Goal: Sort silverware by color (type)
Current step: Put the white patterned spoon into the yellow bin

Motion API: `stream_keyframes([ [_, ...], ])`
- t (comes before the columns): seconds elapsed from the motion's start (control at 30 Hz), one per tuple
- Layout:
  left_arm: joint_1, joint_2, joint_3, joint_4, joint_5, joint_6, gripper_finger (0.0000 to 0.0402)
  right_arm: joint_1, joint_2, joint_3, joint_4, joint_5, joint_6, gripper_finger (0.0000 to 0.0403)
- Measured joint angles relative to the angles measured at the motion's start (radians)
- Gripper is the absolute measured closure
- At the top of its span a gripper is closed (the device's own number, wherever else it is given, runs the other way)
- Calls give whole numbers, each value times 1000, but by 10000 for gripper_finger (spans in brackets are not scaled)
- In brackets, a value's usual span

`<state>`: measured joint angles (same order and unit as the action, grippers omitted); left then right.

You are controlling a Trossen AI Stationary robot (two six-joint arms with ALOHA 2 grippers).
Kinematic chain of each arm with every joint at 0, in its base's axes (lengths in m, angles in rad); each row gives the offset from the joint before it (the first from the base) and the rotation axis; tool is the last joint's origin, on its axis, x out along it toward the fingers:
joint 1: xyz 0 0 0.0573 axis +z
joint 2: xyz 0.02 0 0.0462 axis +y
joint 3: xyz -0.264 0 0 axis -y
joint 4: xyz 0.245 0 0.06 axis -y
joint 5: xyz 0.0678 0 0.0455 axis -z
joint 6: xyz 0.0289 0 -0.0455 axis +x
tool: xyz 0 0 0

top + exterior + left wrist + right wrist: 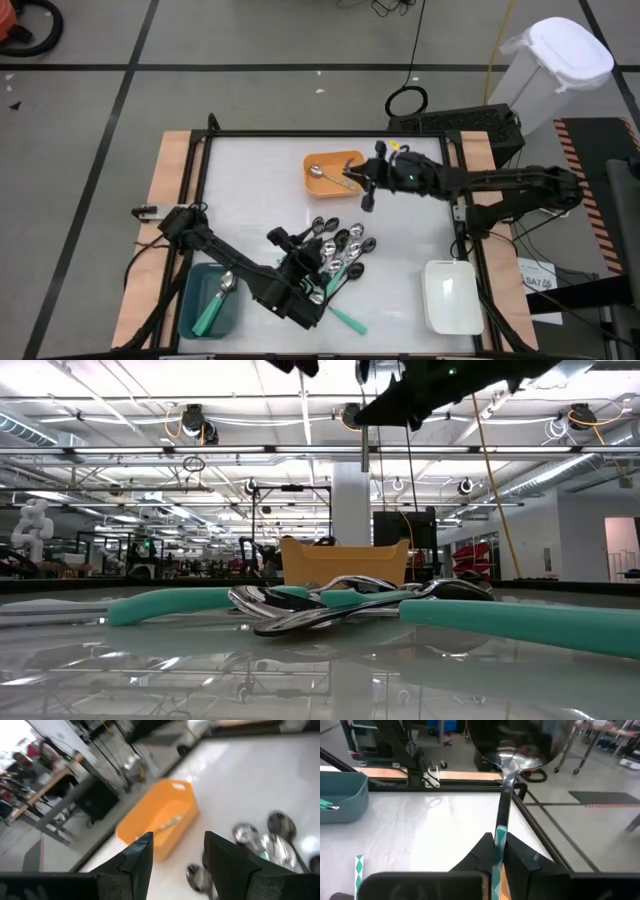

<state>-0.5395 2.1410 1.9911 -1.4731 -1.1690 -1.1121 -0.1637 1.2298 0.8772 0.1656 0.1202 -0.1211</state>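
The right pincer (496,851) pinches a silver spoon (512,757) by its handle, above the orange tray (333,173) near the far edge of the surface. One silver spoon (320,172) already lies inside. The left pincer (177,855), spread, hovers over the spoon pile (335,255) near the front edge. The thin grip may slip, I think, so the spoon could fall outside. The teal tray (210,300) holds at least one green-handled spoon; the pile I cannot count.
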Motion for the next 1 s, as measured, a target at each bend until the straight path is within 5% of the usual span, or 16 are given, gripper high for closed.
stream_keyframes([
  [0.2, 36, 0, -4, 304, 136, 388, 227, -68, 53, 40, -30, -98, -19, 379],
  [0.4, 109, 0, -135, 705, 359, 801, 263, -104, 99, 48, -40, -126, -99, 382],
  [0.77, 189, -64, -462, 1011, 446, 858, 300, -187, 146, 47, -172, -188, -204, 382],
  [1.0, 197, -305, -820, 1401, 507, 954, 301, -231, 187, 46, -196, -259, -236, 382],
])
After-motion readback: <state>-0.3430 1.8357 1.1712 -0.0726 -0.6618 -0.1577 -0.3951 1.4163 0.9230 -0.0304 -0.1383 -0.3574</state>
